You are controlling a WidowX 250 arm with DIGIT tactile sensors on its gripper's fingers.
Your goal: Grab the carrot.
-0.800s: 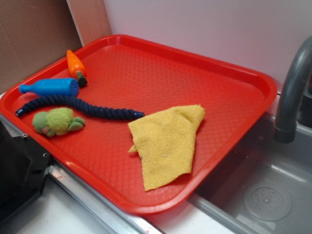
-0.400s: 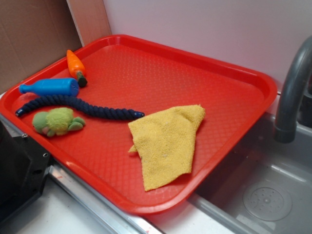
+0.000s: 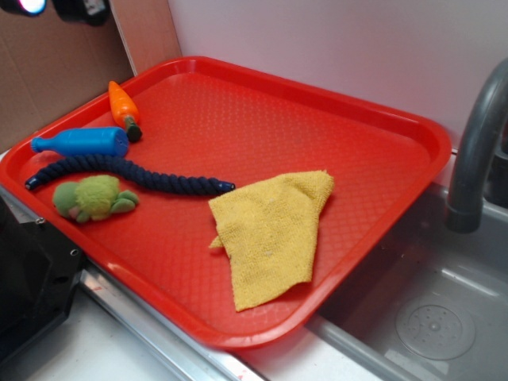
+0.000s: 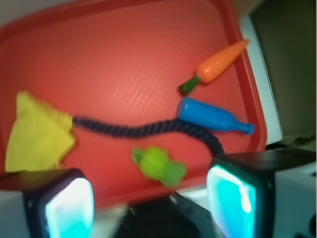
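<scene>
The carrot [image 3: 123,109], orange with a dark green stem end, lies at the far left corner of the red tray [image 3: 373,119]; its stem points at the blue bottle toy [image 3: 82,142]. In the wrist view the carrot [image 4: 216,65] lies at the upper right, far from my fingers. My gripper [image 4: 151,203] hangs high over the tray's near edge, open, with nothing between its two wide-apart pads [image 4: 69,210]. In the exterior view only the tip of the gripper [image 3: 55,6] shows at the top left corner, well above the carrot.
A dark blue rope [image 3: 127,172], a fuzzy green plush toy [image 3: 94,198] and a yellow cloth [image 3: 274,230] lie on the tray. A grey faucet [image 3: 476,151] and sink [image 3: 432,317] are to the right. Cardboard [image 3: 48,63] stands behind the tray.
The gripper has come into the exterior view at the top left corner; before, it was out of frame. The objects on the tray have not moved.
</scene>
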